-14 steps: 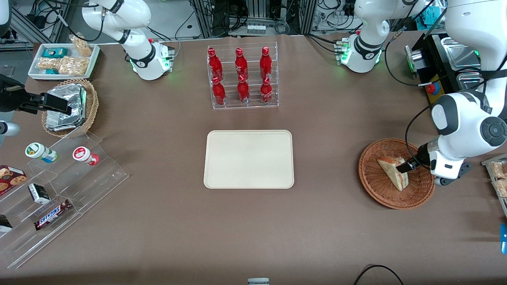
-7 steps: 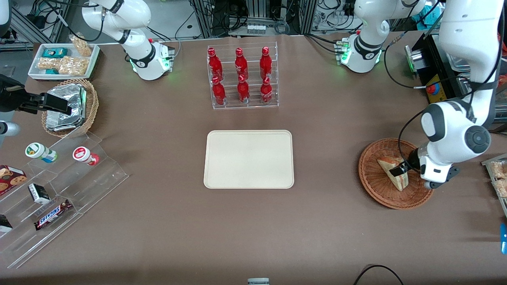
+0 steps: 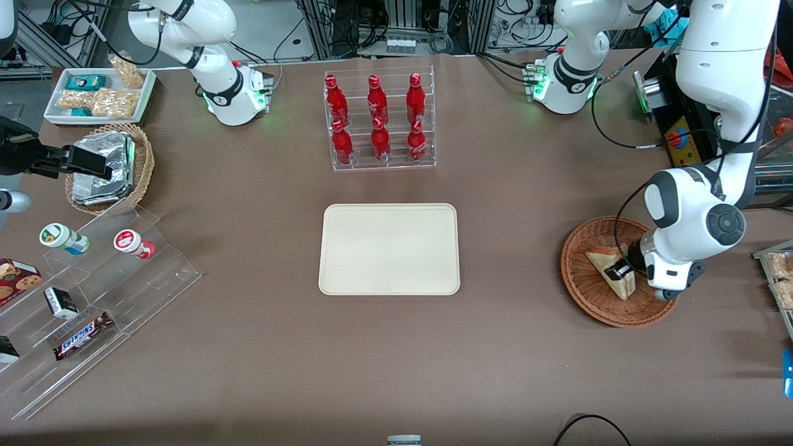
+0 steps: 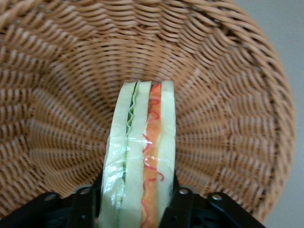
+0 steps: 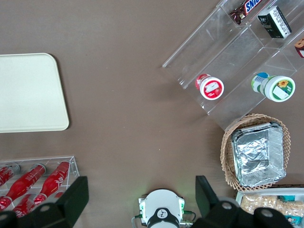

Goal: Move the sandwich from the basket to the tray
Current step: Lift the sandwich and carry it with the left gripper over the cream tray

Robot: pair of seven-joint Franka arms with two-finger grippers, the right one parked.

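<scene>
brown table (image 3: 260, 347), cable-strewn equipment racks (image 3: 403, 28)

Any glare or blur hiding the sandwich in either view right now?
Front view: even light, sandwich sharp in the basket, partly covered by the end effector. Left wrist view: sandwich is close and slightly soft; small glints on its clear wrap, filling layers still readable.

The brown worktop (image 3: 248, 347) carries the tray (image 3: 389, 249) at centre, a bottle rack (image 3: 379, 121) at 12 o'clock, the basket (image 3: 591, 291) at 3 o'clock, where the tool (image 3: 614, 272) is, and clear stepped shelves (image 3: 93, 297) at 8 o'clock.
</scene>
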